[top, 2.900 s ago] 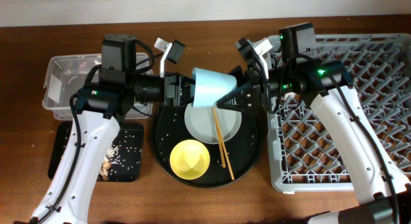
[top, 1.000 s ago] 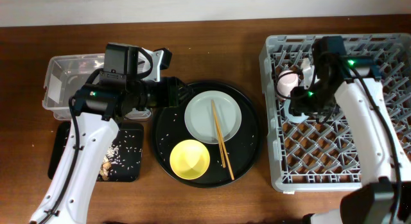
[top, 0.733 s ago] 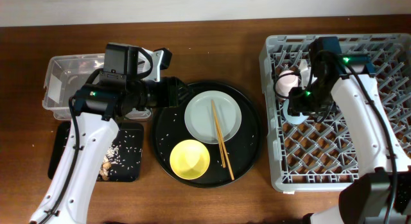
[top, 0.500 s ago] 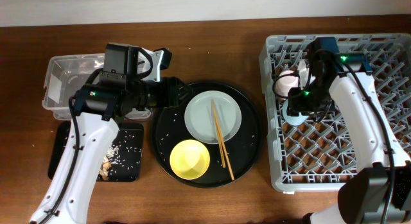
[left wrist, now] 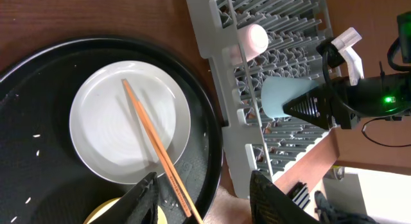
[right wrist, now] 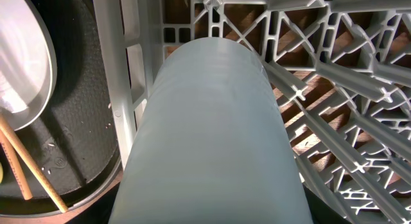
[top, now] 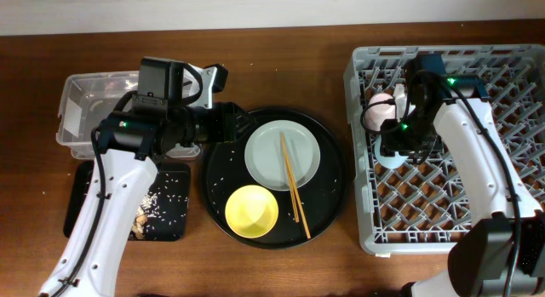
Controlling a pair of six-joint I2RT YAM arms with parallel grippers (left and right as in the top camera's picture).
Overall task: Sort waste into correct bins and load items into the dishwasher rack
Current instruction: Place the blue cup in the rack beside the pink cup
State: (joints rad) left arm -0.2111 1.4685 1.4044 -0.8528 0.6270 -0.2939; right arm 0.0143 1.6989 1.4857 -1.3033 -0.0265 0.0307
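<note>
Already the pink cup [top: 381, 110] is racked; our right claw [top: 396, 146] seemingly clamps the blue cup [right wrist: 212, 140]. Our left claw [left wrist: 205, 195] gapes; plate [top: 268, 157], bowl [top: 252, 210], chopsticks [top: 294, 186] wait.

Robot lab bench, two white robot arms [top: 102, 220], wooden table [top: 272, 263] against pale wall [top: 255, 8], grey dishwasher rack [top: 375, 52]
</note>
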